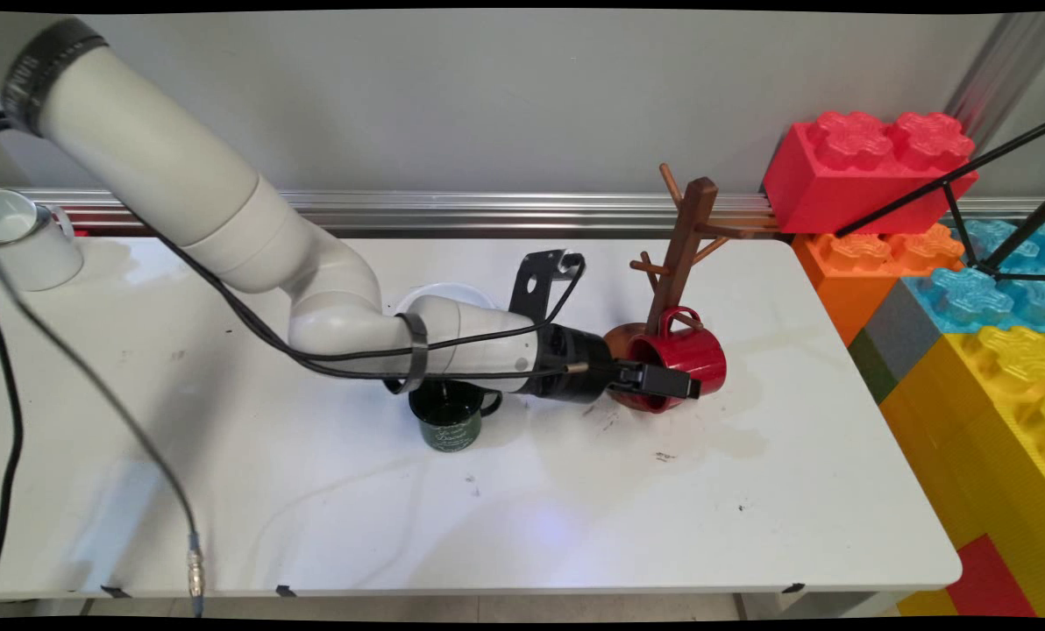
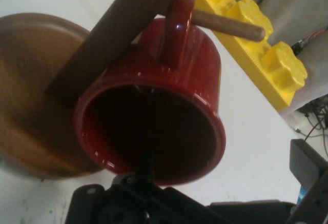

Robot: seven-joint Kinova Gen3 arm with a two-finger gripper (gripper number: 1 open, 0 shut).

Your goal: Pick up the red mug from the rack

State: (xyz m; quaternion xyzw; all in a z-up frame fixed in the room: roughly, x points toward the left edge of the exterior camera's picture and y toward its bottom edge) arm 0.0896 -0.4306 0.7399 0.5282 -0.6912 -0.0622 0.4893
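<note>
**A:** ok so what's the end effector (image 1: 654, 382) doing here?

**B:** it's open around the rim of the red mug (image 1: 682, 358), one finger inside the mouth and one outside along the wall. The mug's tipped on its side, mouth facing back at the arm. The hand view looks straight into it.

**A:** and where's the mug sitting?

**B:** right at the foot of the wooden mug tree (image 1: 678, 254). Its handle is up against the trunk, with a peg (image 2: 225, 24) poking out just next to the handle. Can't tell if the peg actually goes through the loop. So I'd say it's either almost hung or barely on.

**A:** anything else around?

**B:** green mug (image 1: 446, 421) on the desk (image 1: 312, 508) under the forearm, white plate (image 1: 448, 296) behind it, white mug (image 1: 27, 241) at the far left. Big toy bricks (image 1: 970, 289) stacked off the right end.
</note>
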